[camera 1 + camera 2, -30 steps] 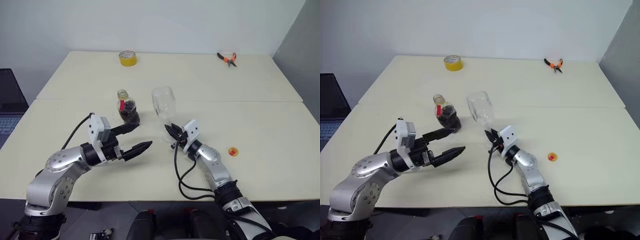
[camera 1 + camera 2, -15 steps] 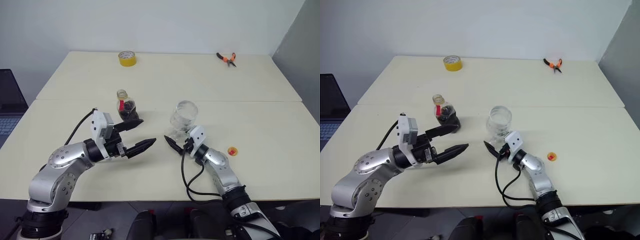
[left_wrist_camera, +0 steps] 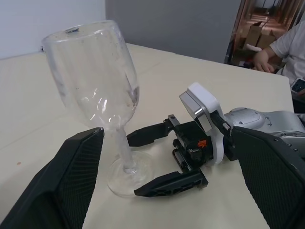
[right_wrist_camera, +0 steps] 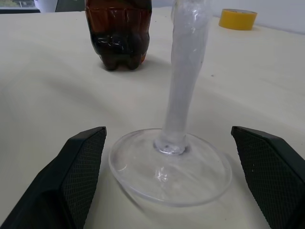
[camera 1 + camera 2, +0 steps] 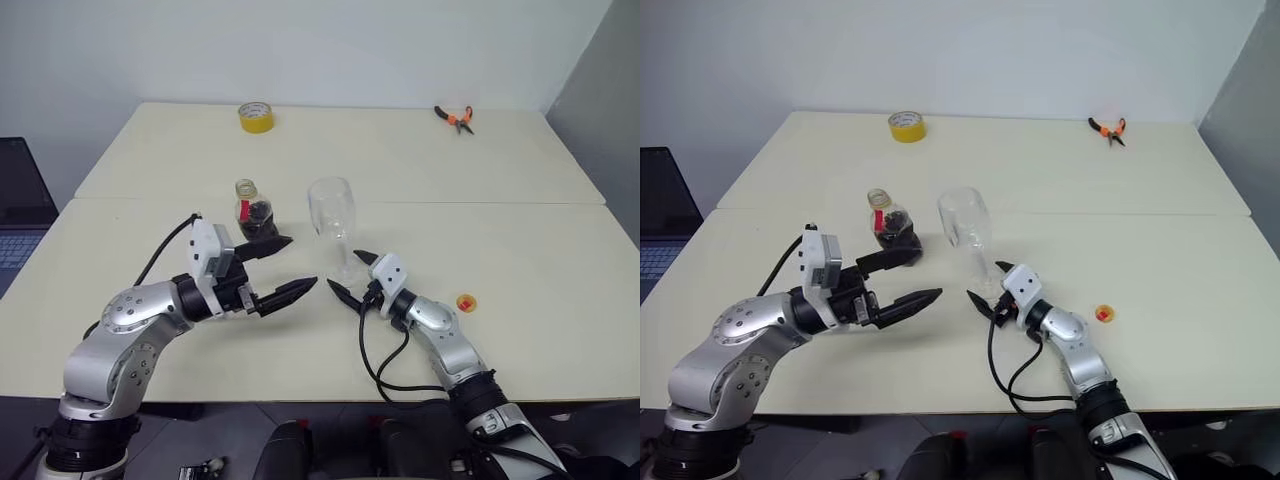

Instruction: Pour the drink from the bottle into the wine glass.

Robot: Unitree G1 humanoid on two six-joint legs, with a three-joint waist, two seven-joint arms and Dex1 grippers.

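I see the wine glass (image 5: 332, 225) leaning left in the middle of the table (image 5: 520, 230). My right gripper (image 5: 352, 276) is spread wide at its foot, at about 5 o'clock, not squeezing it. The bottle (image 5: 255, 212) stands at its 9 o'clock. My left gripper (image 5: 288, 268) is spread wide, holding nothing.

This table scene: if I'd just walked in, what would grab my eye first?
Probably the empty wine glass leaning left mid-table, with the right tool open at its foot, fingers on either side and not gripping. Just left of the glass stands the small bottle of dark drink, with the left tool open in front of it. Far back lie a yellow tape roll and orange pliers.
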